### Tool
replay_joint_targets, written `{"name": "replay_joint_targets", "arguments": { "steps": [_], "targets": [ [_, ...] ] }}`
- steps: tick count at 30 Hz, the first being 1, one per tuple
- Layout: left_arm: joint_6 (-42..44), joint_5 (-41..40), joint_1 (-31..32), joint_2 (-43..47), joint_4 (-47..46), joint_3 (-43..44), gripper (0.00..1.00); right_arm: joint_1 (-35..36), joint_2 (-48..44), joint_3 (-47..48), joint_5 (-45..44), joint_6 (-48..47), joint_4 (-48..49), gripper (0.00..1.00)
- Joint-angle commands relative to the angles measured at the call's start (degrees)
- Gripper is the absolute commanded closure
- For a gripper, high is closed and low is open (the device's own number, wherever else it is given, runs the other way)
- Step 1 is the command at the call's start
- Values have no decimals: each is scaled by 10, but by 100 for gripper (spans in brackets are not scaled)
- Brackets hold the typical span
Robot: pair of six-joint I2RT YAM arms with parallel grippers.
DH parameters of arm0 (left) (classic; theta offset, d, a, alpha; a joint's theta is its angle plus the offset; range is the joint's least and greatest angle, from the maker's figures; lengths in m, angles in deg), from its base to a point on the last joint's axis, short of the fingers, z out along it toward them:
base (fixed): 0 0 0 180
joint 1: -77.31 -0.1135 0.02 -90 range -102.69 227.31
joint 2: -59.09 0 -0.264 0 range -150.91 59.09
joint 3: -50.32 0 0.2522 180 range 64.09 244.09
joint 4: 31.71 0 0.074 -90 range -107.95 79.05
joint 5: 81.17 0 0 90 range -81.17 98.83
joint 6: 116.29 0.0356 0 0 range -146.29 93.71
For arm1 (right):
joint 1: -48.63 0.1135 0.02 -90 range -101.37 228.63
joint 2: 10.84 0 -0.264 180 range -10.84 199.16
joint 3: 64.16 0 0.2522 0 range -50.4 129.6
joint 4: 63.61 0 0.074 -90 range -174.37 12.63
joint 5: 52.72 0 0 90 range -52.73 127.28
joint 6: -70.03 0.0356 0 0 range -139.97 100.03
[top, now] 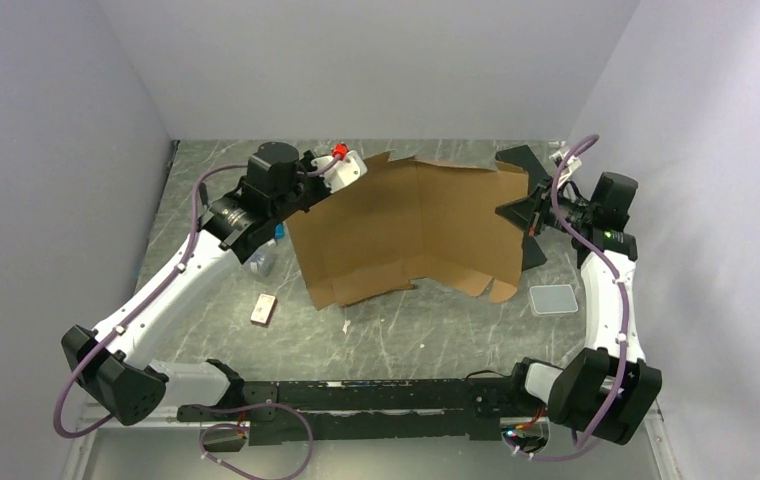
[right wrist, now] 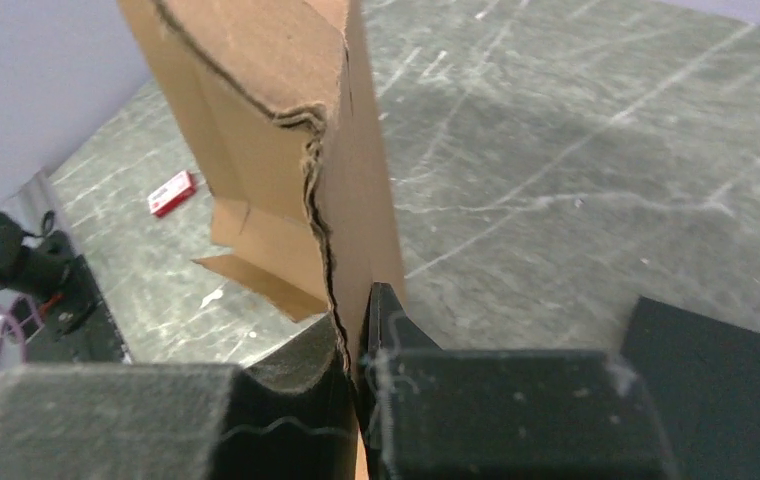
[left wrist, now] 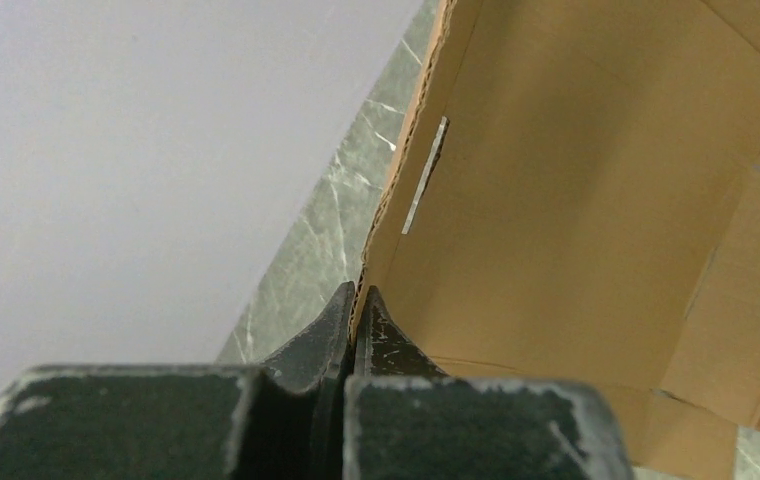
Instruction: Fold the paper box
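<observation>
Firstly, we cannot read the print on the small red packet (top: 264, 309). The paper box (top: 411, 225) is spread over the grey surface (top: 406, 330); left jaws are clamped on its left edge, right jaws on its right edge.

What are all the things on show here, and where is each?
paper box: one, brown, mid-table, held at both ends
small packet: one, red and white, left of the box
clear item: one, bluish, left of the box, partly hidden
tray: one, grey, right of the box
black slab: at least one, black, table's far right
table: one, grey-green marbled
left gripper: one, black, shut on the box's left edge
right gripper: one, black, shut on its right edge
</observation>
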Motion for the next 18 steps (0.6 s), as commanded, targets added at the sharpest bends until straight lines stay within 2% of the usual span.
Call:
{"name": "replay_joint_targets", "arguments": {
  "steps": [1, 6, 11, 15, 18],
  "targets": [
    [-71, 44, -19, -5, -6, 7, 100, 5, -1, -7, -61, 1, 17, 89],
    [-130, 114, -57, -15, 13, 20, 100, 9, 17, -26, -50, 24, 45, 72],
    [-135, 144, -66, -3, -5, -11, 100, 18, 39, -34, -47, 25, 53, 66],
    [-140, 157, -67, 16, -28, -47, 100, 25, 46, -39, -55, 12, 53, 54],
    [-153, 171, -68, 18, -31, -59, 100, 27, 48, -51, -36, 19, 73, 52]
  ]
}}
